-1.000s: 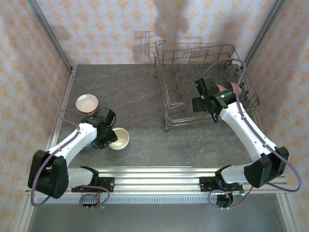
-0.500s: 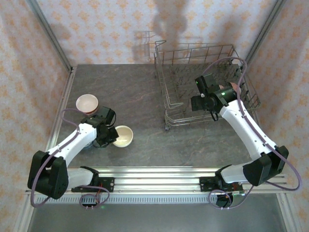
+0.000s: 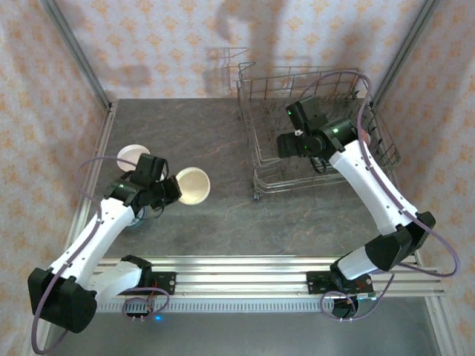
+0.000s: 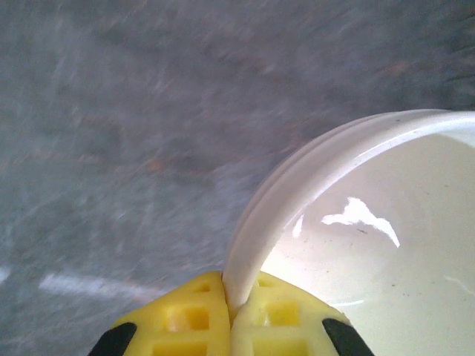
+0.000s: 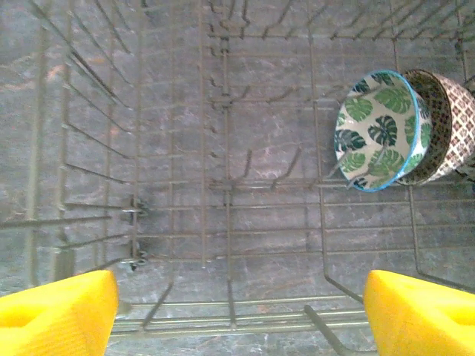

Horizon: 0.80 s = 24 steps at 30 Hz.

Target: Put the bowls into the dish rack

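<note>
**Left to right.** A second bowl (image 3: 130, 153) sits on the table (image 3: 223, 133) just behind my left arm and is partly covered by it.

My left gripper (image 4: 231, 315) is pinched tight on the rim of the white bowl (image 4: 371, 245). One yellow pad is inside the wall and the other outside. The bowl reaches out ahead and to the right of the fingertips, open side tipped toward the wrist camera. The table under it is smeared in that view, but the bowl's foot is clear of the surface.

I judge the step in hand to be the carry across to my right gripper. A rim pinch on glazed ceramic is a small hold with the weight hung out to one side. I would travel slowly, keep the wrist from rolling, and gain height before reaching the rack's tall near wall.

My right gripper (image 5: 237, 319) hangs over the rack's floor, jaws wide with nothing between them and tines directly ahead. Ahead and to its right, a green-leaf bowl (image 5: 375, 130) and a brown-patterned bowl (image 5: 445, 126) stand on edge, one nested against the other.

The tine rows ahead and to the left of this gripper look free, and I would aim there. This arm should come to meet the left one first, and take the bowl. I would let go only once my right gripper holds the bowl.
</note>
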Each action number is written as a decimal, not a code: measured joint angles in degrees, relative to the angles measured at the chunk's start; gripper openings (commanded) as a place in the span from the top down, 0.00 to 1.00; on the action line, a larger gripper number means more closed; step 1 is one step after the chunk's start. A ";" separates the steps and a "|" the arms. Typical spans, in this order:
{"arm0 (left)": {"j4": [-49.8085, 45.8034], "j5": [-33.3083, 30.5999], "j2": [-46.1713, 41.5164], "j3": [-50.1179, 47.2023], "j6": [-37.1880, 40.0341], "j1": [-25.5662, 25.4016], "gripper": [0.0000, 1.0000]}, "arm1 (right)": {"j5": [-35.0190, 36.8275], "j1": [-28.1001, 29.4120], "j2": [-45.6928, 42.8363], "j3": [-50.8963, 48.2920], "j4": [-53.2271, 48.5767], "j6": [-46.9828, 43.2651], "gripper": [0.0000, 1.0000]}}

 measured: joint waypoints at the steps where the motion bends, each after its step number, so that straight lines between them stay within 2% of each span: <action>1: 0.04 0.13 0.42 2.62 0.68 -0.02 1.00 | -0.13 0.48 0.76 2.05 -0.55 0.07 0.15; 7: 0.59 -1.42 6.75 18.10 4.35 -3.48 1.00 | -0.24 4.20 5.05 14.99 -2.69 0.15 0.18; 11: 2.36 -2.23 11.34 24.13 6.14 -6.32 1.00 | -1.16 7.65 5.35 19.87 -2.58 -0.07 0.20; 17: 2.82 -3.21 16.61 28.89 8.35 -9.84 1.00 | -2.23 12.92 5.22 21.00 -1.66 -1.20 0.23; 24: 2.62 -7.28 18.05 33.40 10.32 -15.54 1.00 | -3.32 13.44 5.22 20.17 0.46 -1.62 0.30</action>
